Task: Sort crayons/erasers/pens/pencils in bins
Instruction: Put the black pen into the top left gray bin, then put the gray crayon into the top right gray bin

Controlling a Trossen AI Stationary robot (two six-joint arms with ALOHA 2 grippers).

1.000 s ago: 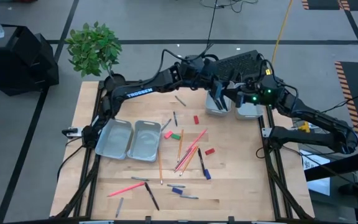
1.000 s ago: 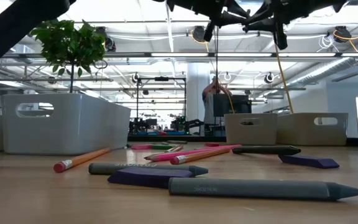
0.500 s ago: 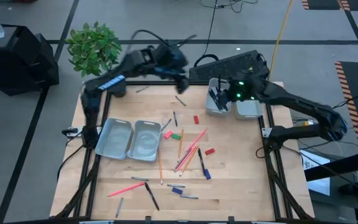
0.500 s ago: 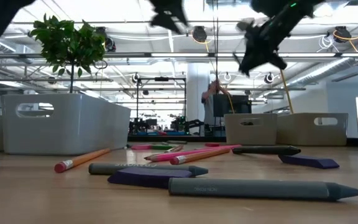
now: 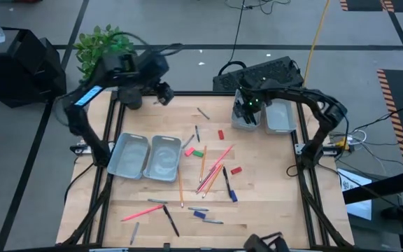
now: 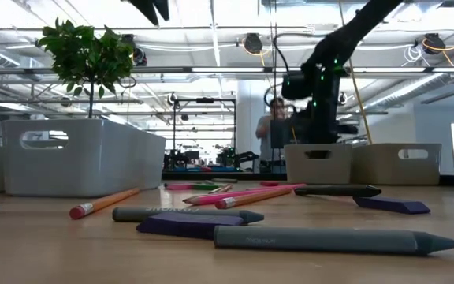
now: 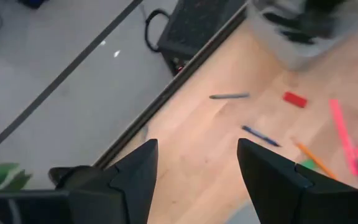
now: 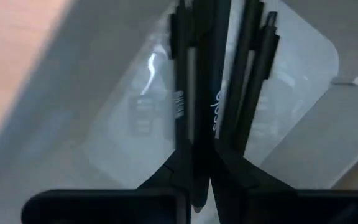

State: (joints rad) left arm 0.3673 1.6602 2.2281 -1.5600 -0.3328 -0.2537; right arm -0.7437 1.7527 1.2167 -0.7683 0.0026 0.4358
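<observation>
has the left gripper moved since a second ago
Yes. In the high view the left gripper has swung away from the far right bins, leftward across the table's far edge, and now sits near the potted plant.

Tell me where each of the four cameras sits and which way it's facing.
High: overhead, straight down on table; both arms show.
Low: table height, level across crayons into room; right arm shows.
Left wrist: down past left gripper, jaws open, at table's edge.
Right wrist: past right gripper into bin of pens.
Shared: high and right wrist both show that bin.
</observation>
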